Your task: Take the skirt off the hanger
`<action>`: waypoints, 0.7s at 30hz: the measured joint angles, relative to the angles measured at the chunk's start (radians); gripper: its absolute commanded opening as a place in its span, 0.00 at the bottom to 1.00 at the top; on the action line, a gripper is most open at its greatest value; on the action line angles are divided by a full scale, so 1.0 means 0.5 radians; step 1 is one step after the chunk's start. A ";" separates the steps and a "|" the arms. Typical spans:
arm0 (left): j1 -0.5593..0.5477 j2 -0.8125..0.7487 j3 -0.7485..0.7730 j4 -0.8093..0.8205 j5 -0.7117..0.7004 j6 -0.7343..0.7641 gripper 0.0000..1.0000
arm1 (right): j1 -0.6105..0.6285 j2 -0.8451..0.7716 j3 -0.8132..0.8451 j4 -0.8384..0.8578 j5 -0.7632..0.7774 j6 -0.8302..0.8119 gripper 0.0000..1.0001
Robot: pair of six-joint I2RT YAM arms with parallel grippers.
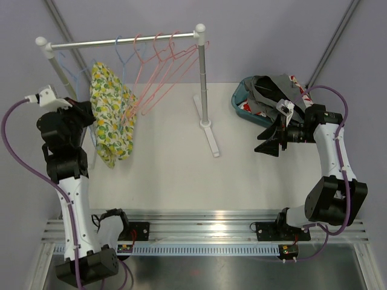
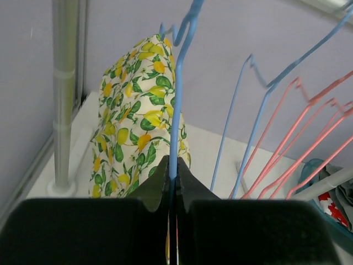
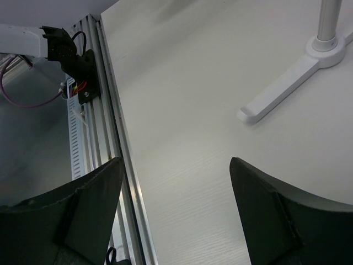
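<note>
The skirt (image 1: 112, 115), white with a yellow lemon and green leaf print, hangs from a blue hanger (image 2: 177, 94) that is off the rack rail (image 1: 121, 41). In the left wrist view the skirt (image 2: 138, 121) fills the middle, and the blue wire runs up along its right side. My left gripper (image 2: 174, 167) is shut on that blue wire, just beside the cloth. In the top view the left gripper (image 1: 89, 113) sits against the skirt's left edge. My right gripper (image 1: 270, 142) is open and holds nothing, hovering over the table at the right, far from the rack.
More hangers, a bare blue one (image 2: 259, 105) and several pink ones (image 1: 160, 66), hang to the right of the skirt. The rack's posts (image 1: 202, 72) stand on white feet (image 3: 287, 83). A teal basket (image 1: 242, 103) of clothes sits at the back right.
</note>
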 measured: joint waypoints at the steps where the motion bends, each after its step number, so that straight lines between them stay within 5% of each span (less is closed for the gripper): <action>1: 0.001 -0.076 -0.101 -0.031 -0.043 -0.041 0.00 | 0.000 0.000 0.000 0.000 0.000 0.000 0.85; 10: -0.011 -0.640 -0.909 -0.246 0.068 -0.410 0.00 | -0.002 0.003 0.000 0.000 0.000 -0.021 0.85; 21: -0.373 -1.073 -0.957 -0.467 0.299 -0.680 0.00 | -0.002 0.020 0.000 0.000 0.000 -0.036 0.85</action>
